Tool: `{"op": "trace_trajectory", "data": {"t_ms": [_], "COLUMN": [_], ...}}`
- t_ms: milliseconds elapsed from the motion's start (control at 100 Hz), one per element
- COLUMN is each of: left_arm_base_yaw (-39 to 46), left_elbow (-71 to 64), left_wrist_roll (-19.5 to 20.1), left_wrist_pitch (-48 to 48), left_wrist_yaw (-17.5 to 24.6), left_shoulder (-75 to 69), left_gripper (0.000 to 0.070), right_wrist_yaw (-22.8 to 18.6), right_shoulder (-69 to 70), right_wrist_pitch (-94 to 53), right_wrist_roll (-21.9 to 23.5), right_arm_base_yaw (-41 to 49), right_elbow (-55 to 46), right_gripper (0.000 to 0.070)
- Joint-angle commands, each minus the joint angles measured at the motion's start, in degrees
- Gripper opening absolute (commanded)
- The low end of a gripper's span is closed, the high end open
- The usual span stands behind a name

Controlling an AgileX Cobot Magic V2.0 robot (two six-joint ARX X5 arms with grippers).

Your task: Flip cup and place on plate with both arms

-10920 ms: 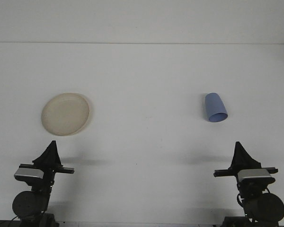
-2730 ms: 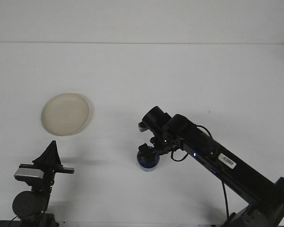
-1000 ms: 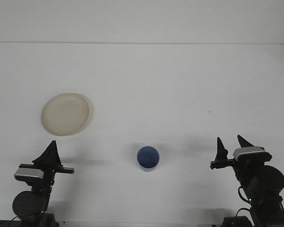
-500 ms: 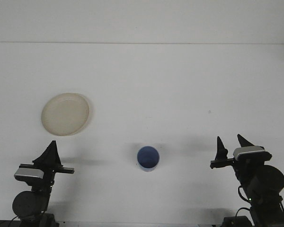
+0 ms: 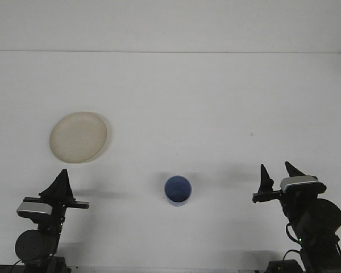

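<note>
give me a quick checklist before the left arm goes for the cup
1. blue cup upright, mouth up: ok
2. Cup free of both grippers, on the table: ok
3. right gripper open and pulled back from the cup: ok
4. left gripper open for the pickup: not ok, it looks shut
5. plate bare, nothing lying on it: ok
6. Table between cup and plate free of objects: ok

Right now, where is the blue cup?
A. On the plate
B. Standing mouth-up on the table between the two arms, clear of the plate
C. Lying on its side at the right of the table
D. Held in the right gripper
B. The blue cup stands with its open mouth up on the bare table, well apart from the plate, and the right gripper is open and empty.
</note>
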Motion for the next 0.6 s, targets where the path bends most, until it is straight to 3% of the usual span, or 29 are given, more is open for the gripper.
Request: {"op": "trace_trajectory", "data": {"t_ms": [0, 100, 330, 590], "left_arm_base_yaw": [-0.11, -0.11, -0.11, -0.11], "left_elbow": [-0.22, 2.73, 14.82, 33.33], "left_wrist_roll": [-2.75, -5.31, -5.35, -6.82], "left_wrist_pitch": [0.09, -3.43, -16.79, -33.73], "left_wrist_yaw": [0.0, 0.28, 0.22, 0.92], "left_shoulder": [-0.11, 0.0, 3.87, 17.64], "left_gripper": [0.0011, 0.0011, 0.0011, 0.0011], "right_wrist_yaw": [-0.04, -0.02, -0.04, -0.04], "right_shoulder": [0.09, 0.09, 0.09, 0.09], "right_wrist_pitch": [0.5, 0.5, 0.5, 0.48], "right_wrist_roll": [-0.09, -0.09, -0.07, -0.07], "right_arm_base_yaw": [0.07, 0.07, 0.07, 0.07], "right_elbow": [0.46, 0.46, 0.46, 0.46], "right_gripper": [0.0467, 0.0467, 0.0467, 0.0467]}}
